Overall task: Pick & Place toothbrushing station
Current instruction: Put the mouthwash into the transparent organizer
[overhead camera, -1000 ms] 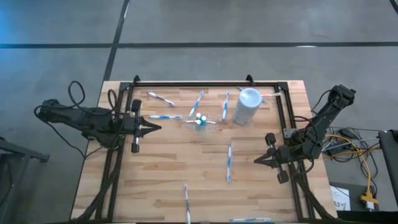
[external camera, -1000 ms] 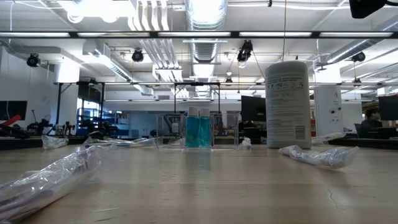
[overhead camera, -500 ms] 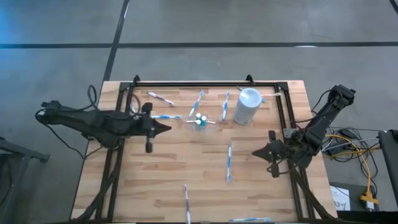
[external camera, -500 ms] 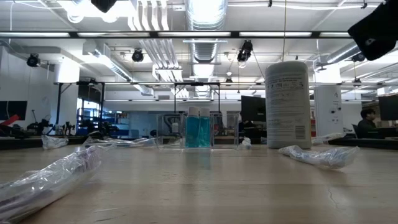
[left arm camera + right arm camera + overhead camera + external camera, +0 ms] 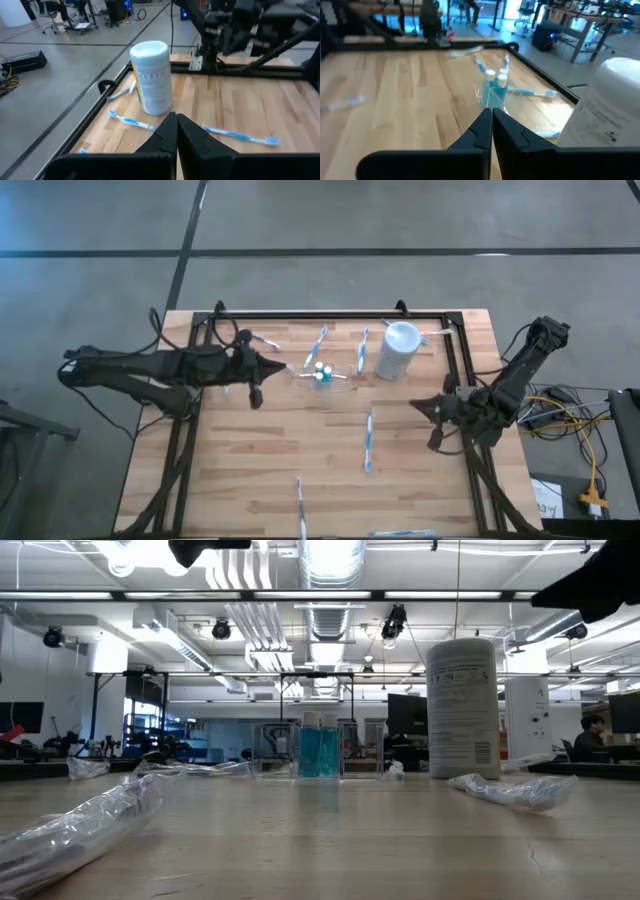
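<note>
The clear holder [image 5: 321, 373] with three teal white-capped tubes [image 5: 495, 88] stands on the table's far half. The tall white cup [image 5: 398, 350] stands upright to its right. Several thin pale toothbrushes lie flat: one far left [image 5: 262, 338], two beside the holder [image 5: 318, 343] [image 5: 362, 351], one mid-table [image 5: 369, 439], one near the front edge [image 5: 299, 506]. My left gripper [image 5: 283, 368] hovers shut just left of the holder, above the table, holding nothing. My right gripper [image 5: 413, 405] hovers shut below the cup, near the table's right side, also holding nothing.
A black frame [image 5: 330, 314] runs along the table's far edge and down both sides. Another toothbrush [image 5: 436, 334] lies at the far right by the cup. In the low view, clear-wrapped brushes [image 5: 80, 825] [image 5: 520, 790] lie near the front. Bare wood spreads across the middle.
My left gripper has travelled toward the table's right edge, from beside the frame to just left of the holder, staying shut. My right gripper has swung about and shifted toward the far edge, its tip now pointing toward the holder, still shut. No object has moved.
</note>
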`<state>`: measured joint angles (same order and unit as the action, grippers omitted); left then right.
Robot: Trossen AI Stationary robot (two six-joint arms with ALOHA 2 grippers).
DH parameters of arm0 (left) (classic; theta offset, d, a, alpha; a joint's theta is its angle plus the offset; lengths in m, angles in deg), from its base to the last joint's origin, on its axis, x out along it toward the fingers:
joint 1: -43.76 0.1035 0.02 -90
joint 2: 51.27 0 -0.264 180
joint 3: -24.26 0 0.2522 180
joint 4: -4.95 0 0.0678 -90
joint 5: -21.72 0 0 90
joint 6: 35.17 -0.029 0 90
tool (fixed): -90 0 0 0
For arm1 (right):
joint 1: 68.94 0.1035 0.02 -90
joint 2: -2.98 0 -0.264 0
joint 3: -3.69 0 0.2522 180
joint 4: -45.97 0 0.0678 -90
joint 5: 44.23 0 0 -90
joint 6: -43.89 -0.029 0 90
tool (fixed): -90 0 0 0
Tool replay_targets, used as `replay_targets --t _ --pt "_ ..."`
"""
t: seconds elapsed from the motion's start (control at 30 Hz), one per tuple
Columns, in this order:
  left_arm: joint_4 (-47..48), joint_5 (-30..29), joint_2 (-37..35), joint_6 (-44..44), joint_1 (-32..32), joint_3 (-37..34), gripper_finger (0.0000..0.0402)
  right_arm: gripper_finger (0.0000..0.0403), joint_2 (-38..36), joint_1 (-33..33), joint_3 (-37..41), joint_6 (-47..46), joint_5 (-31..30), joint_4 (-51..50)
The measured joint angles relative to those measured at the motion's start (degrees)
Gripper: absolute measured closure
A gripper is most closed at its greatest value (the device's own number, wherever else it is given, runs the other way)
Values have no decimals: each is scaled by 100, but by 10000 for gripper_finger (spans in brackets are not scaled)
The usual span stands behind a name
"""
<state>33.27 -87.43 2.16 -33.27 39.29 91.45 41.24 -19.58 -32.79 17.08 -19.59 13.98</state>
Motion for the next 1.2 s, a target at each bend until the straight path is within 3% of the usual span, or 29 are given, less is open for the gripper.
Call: replay_targets --t 0.47,0.67,0.9,1.1,1.2 --pt "5 -191 182 -324 0 452 398 394 -114 0 24 87 -15 -261" --pt "4 -177 196 -519 2 450 395 394 -108 0 26 88 566 -255" --pt "2 461 247 -708 40 450 398 394 -103 0 34 182 883 103" --pt "51 540 260 -760 66 450 395 394 -55 0 76 89 903 167" --pt "-5 677 344 -660 68 446 398 394 -13 -2 120 154 1402 396"
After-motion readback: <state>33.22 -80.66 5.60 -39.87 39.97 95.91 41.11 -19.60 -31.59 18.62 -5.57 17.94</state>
